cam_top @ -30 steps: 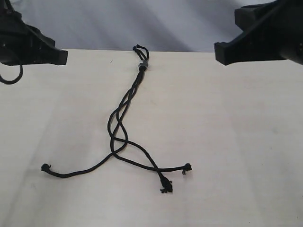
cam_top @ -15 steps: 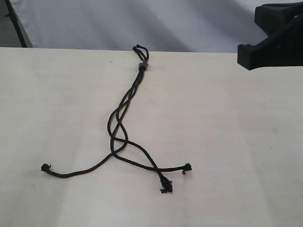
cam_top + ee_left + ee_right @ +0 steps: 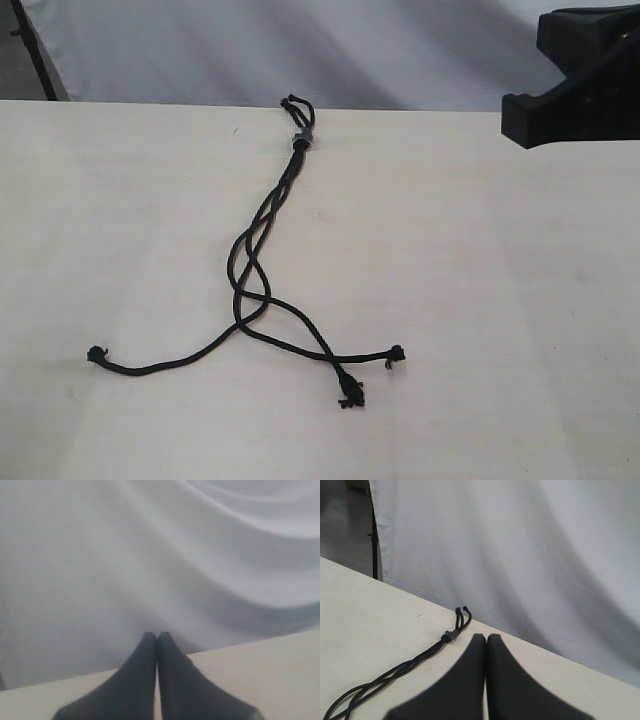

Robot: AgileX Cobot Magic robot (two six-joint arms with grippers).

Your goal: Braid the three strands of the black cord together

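Note:
The black cord [image 3: 262, 225] lies on the pale table [image 3: 480, 300], its knot [image 3: 300, 139] and small loops at the far edge. Its upper part is loosely twisted. Lower down the three strands spread: one tip at the left [image 3: 96, 354], one at the right [image 3: 396, 352], one nearest the front [image 3: 350, 397]. My right gripper [image 3: 515, 122] hangs at the upper right, shut and holding nothing, well clear of the cord. Its wrist view shows the shut gripper [image 3: 486, 637] beside the knot [image 3: 448, 636]. My left gripper [image 3: 157, 635] is shut, empty, and out of the exterior view.
A white cloth backdrop [image 3: 300, 45] hangs behind the table's far edge. A dark stand pole [image 3: 30, 45] rises at the far left corner.
The left arm has pulled out of the exterior view at the upper left. The right arm has drawn back to the right and up. The cord has not moved.

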